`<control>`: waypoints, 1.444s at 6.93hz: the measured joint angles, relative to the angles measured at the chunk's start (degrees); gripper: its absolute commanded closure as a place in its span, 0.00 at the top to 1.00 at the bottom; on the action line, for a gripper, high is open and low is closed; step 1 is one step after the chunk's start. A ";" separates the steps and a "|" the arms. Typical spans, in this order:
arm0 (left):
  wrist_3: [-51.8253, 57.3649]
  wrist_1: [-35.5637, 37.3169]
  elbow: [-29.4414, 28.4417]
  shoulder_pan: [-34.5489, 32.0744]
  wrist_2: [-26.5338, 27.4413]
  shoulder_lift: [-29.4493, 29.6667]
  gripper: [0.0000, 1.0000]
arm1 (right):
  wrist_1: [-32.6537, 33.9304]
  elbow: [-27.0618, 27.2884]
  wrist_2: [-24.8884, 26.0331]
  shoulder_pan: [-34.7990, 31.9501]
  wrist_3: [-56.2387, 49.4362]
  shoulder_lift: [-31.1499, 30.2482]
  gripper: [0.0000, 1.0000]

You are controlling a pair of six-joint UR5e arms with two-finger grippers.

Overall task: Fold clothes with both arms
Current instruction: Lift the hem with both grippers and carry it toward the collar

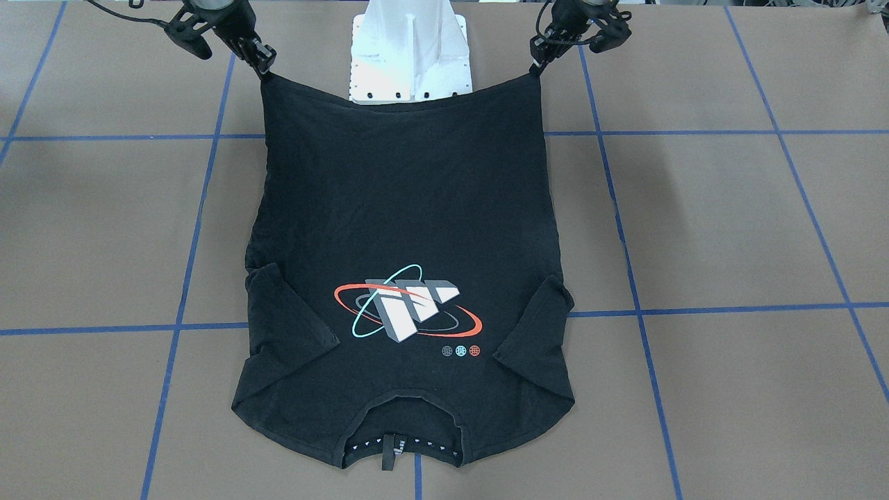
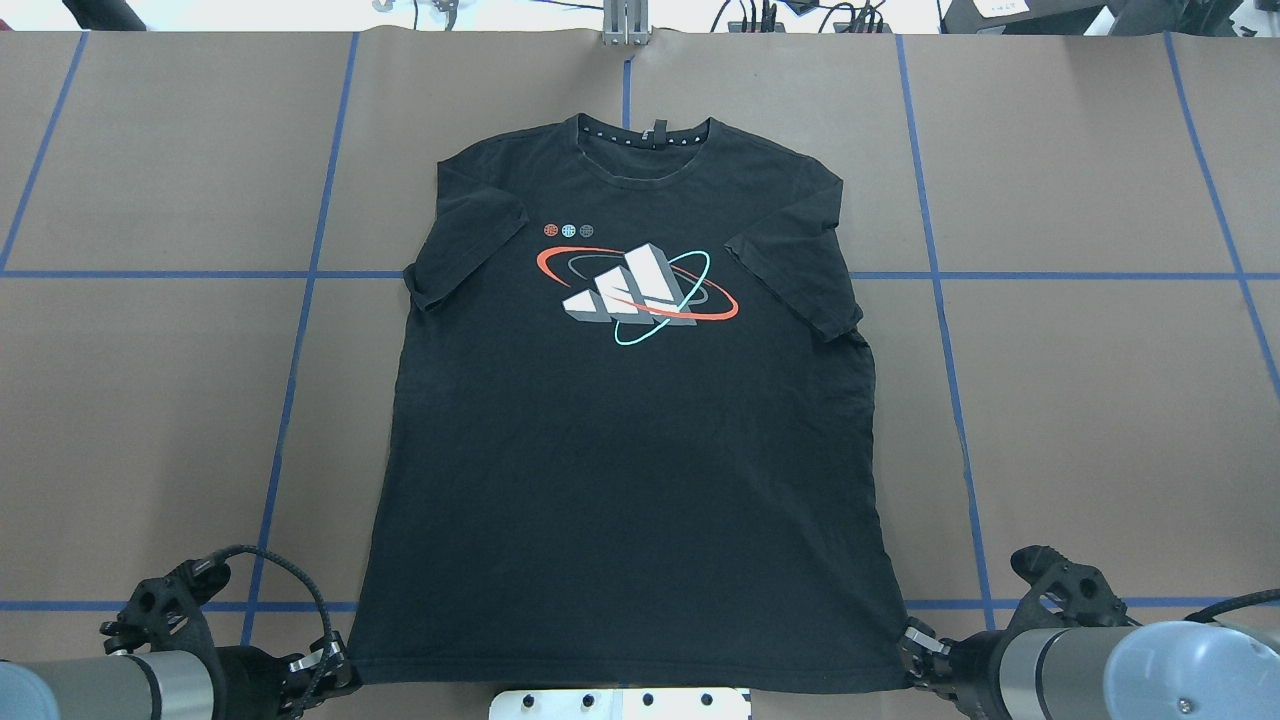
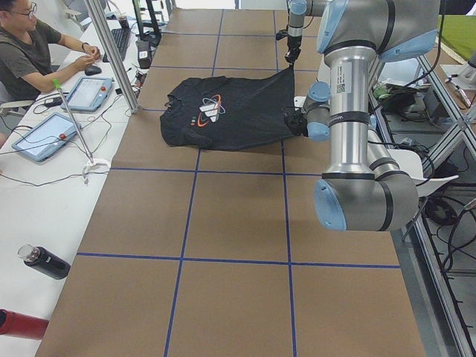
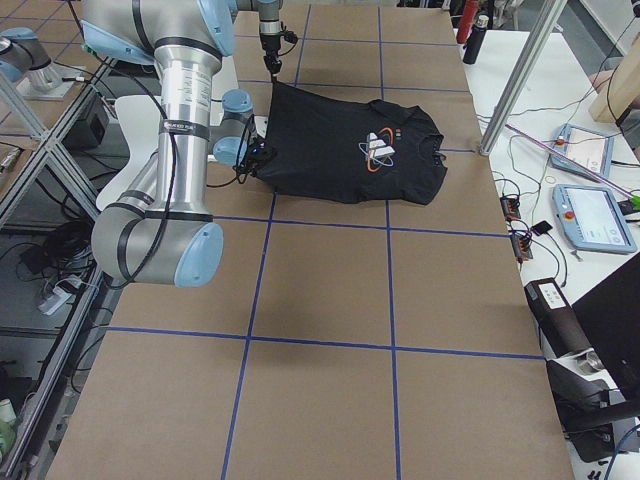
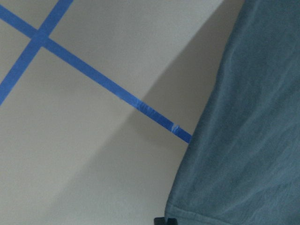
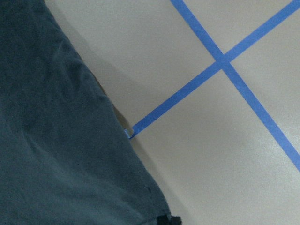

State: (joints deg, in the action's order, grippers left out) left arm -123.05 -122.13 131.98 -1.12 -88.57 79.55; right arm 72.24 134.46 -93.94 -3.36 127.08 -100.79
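Observation:
The black T-shirt (image 2: pixel 620 450) lies logo up, its collar (image 2: pixel 645 150) at the far side and its three-bar logo (image 2: pixel 635 290) on the chest. My left gripper (image 2: pixel 335 668) is shut on the near-left hem corner, and my right gripper (image 2: pixel 915 655) is shut on the near-right one. From the front, the hem hangs taut between the left gripper (image 1: pixel 538 66) and the right gripper (image 1: pixel 264 68), raised off the table. The collar end and both sleeves rest flat. Each wrist view shows shirt fabric (image 5: pixel 243 117) (image 6: pixel 56 140) over brown table.
The white pedestal base (image 1: pixel 410 55) stands just behind the raised hem. Blue tape lines (image 2: pixel 300 330) cross the brown table. A person (image 3: pixel 30 52) sits at a side desk with tablets (image 3: pixel 44 134); bottles (image 3: pixel 41 260) lie there.

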 measured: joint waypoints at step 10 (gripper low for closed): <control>22.00 0.38 -14.09 -37.33 -18.60 18.51 0.00 | 18.48 -14.29 -29.71 -41.46 -18.07 26.18 0.00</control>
State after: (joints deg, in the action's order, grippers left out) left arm -101.05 -121.75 117.89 -38.45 -107.16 98.06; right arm 90.73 120.17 -123.65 -44.81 109.01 -74.61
